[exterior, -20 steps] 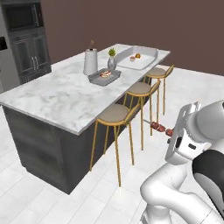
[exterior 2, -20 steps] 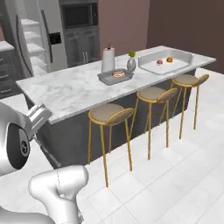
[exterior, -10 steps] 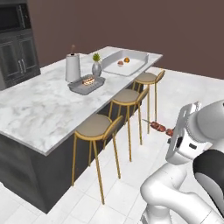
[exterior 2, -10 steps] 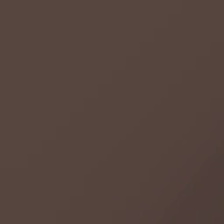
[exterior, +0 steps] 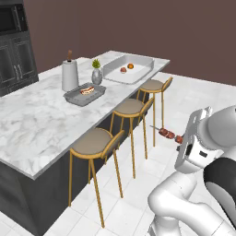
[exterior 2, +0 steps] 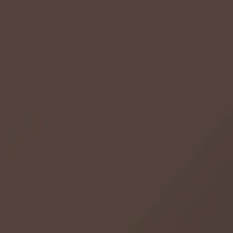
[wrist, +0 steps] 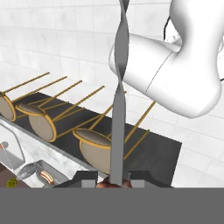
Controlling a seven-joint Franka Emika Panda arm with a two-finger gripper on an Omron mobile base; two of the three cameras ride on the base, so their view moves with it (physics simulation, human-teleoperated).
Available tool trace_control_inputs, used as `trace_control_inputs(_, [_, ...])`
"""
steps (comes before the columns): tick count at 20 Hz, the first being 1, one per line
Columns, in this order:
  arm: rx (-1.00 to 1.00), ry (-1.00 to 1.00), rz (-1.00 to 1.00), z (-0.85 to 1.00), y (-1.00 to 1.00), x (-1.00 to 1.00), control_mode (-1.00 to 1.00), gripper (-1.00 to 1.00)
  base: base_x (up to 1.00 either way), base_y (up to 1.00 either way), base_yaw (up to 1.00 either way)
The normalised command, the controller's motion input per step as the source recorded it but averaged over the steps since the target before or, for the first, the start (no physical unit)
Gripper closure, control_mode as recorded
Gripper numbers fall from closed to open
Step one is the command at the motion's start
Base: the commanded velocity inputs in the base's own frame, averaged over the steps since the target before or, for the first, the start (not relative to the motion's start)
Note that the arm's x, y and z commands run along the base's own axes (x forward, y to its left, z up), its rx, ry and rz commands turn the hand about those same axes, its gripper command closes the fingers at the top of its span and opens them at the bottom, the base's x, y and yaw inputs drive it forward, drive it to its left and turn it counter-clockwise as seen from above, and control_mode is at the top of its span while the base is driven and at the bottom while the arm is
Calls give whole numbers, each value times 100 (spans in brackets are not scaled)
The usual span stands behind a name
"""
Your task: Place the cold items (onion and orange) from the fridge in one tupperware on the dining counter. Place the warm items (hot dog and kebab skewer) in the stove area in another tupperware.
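My gripper (exterior: pixel 180 139) is shut on the kebab skewer (exterior: pixel 167 134), held in mid-air to the right of the stools. In the hand view the skewer's metal rod (wrist: pixel 118 109) runs up from between the gripper (wrist: pixel 113 178) fingers, with meat at its base. On the dining counter (exterior: pixel 41 115) a white tupperware (exterior: pixel 138 76) holds the onion (exterior: pixel 122 70) and the orange (exterior: pixel 131 66). A grey tupperware (exterior: pixel 78 98) nearer the middle holds the hot dog (exterior: pixel 87 90). The hot dog (wrist: pixel 46 176) also appears low at the left of the hand view.
Three gold bar stools (exterior: pixel 94 140) stand along the counter's near side. A paper towel holder (exterior: pixel 70 73) and a small potted plant (exterior: pixel 96 71) stand by the grey tupperware. Dark cabinets (exterior: pixel 16 60) rise at the far left. A brown wall (exterior 2: pixel 116 116) is close on the right.
The base has driven on, so the whole scene has shifted: the counter and stools look nearer and sit further left in the picture. The skewer stays in the shut gripper.
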Motion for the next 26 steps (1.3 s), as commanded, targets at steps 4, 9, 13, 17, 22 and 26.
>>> trace_control_inputs(4, [0,0,0,0,0,0,100,100,75,-6,13])
trace_control_inputs(9, [0,0,0,0,0,0,100,100,76,-31,12])
trace_control_inputs(13, [0,0,0,0,0,0,100,100,66,-27,9])
trace_control_inputs(17, [0,0,0,0,0,0,100,100,49,-9,6])
trace_control_inputs(22, [0,0,0,0,0,0,100,100,57,0,7])
trace_control_inputs(26, [0,0,0,0,0,0,100,100,66,0,8])
